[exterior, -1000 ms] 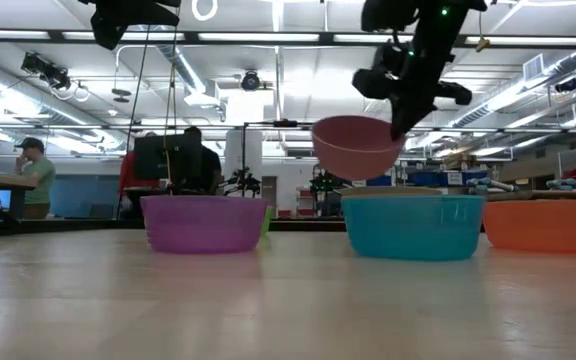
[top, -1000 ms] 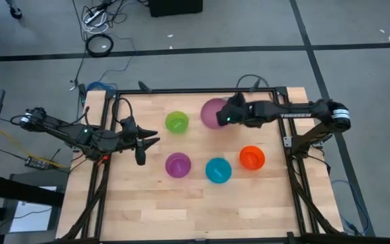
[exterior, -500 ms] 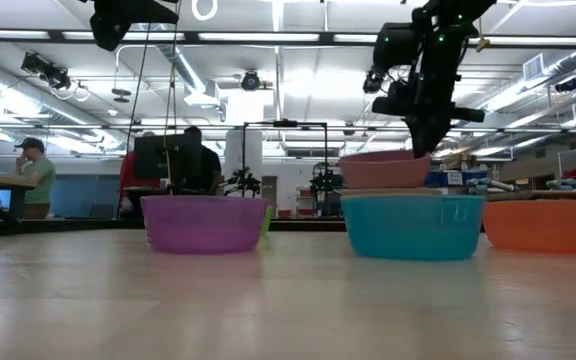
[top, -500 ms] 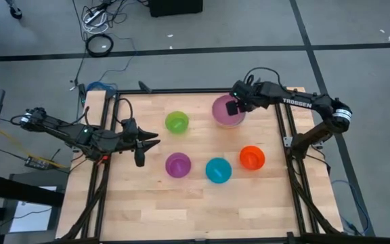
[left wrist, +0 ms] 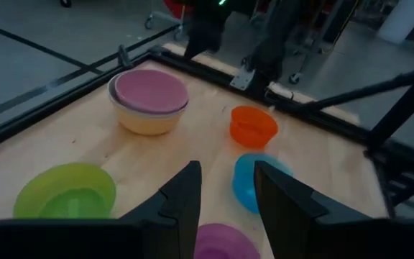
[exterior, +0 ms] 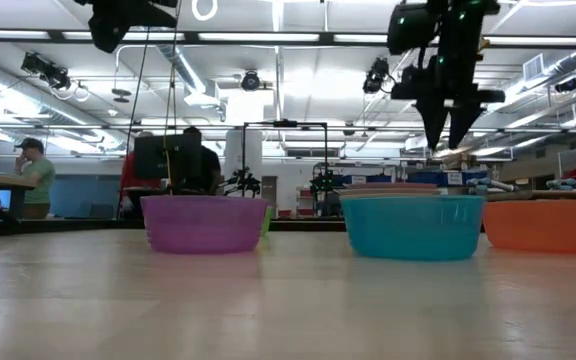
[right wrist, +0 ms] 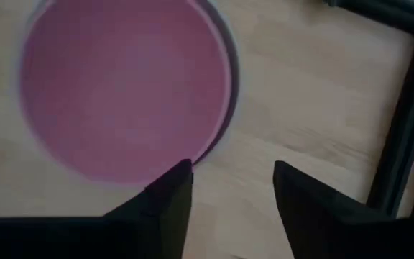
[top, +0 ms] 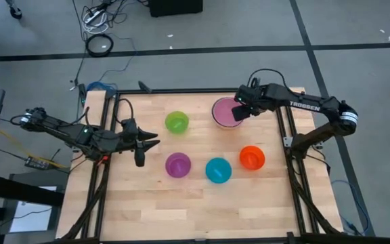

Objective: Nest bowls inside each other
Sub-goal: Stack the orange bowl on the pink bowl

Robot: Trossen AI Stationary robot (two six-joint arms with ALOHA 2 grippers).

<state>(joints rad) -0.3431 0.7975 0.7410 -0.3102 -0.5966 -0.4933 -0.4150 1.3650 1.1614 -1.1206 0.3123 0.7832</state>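
Observation:
The pink bowl (top: 225, 111) sits inside a whitish bowl (left wrist: 144, 121) at the far right of the table. My right gripper (top: 242, 112) hangs open above the pink bowl's right rim, fingers pointing down and clear of it (exterior: 448, 140). Resting on their bases on the wood are the lime green bowl (top: 177, 123), the purple bowl (top: 178, 165), the blue bowl (top: 218, 170) and the red-orange bowl (top: 252, 158). My left gripper (top: 147, 141) waits open at the table's left side, pointing toward the bowls.
A black frame rail (top: 284, 129) runs along the table's right edge, close to the nested bowls. Bare wood lies along the near edge (top: 195, 210). People sit in the room beyond the table (exterior: 33, 175).
My right gripper carried the tilted, lifted pink bowl toward the table's right edge and lowered it level into the whitish bowl. It then opened, let go and tipped to point more steeply down. The pink bowl now rests nested.

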